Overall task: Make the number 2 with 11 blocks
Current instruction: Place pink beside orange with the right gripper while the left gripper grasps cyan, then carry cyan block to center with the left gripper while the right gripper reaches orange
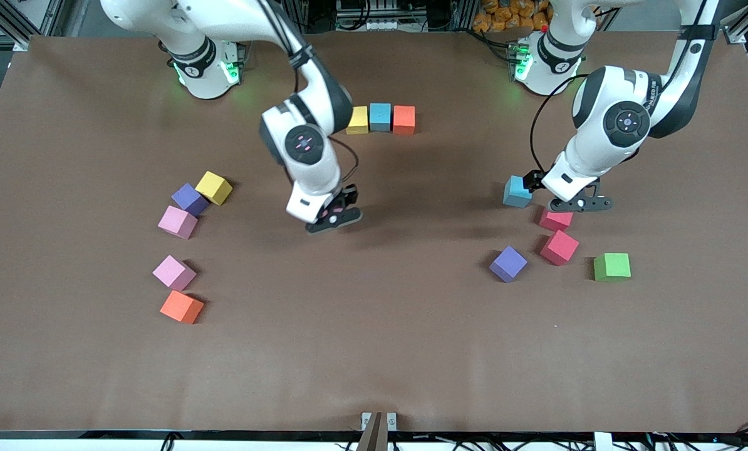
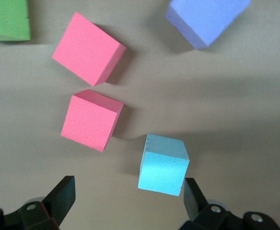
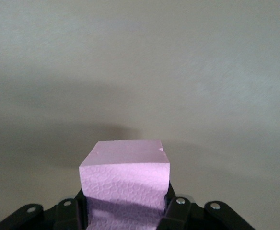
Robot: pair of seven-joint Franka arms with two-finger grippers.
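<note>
The blocks are matte foam cubes scattered on a brown table. Three form a row at 12 o'clock. The right gripper is clamped on a pink cube above table centre. The left gripper hangs spread wide, a light blue cube on the table below it.

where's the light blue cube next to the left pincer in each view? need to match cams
Front view: light blue cube on the table beside the open left pincer, toward the left arm's end.
Left wrist view: same cube, on the table below the open pincer.
Right wrist view: not in it; only a pink cube in the shut right pincer.
Shared landmark: two red cubes beside it.
</note>
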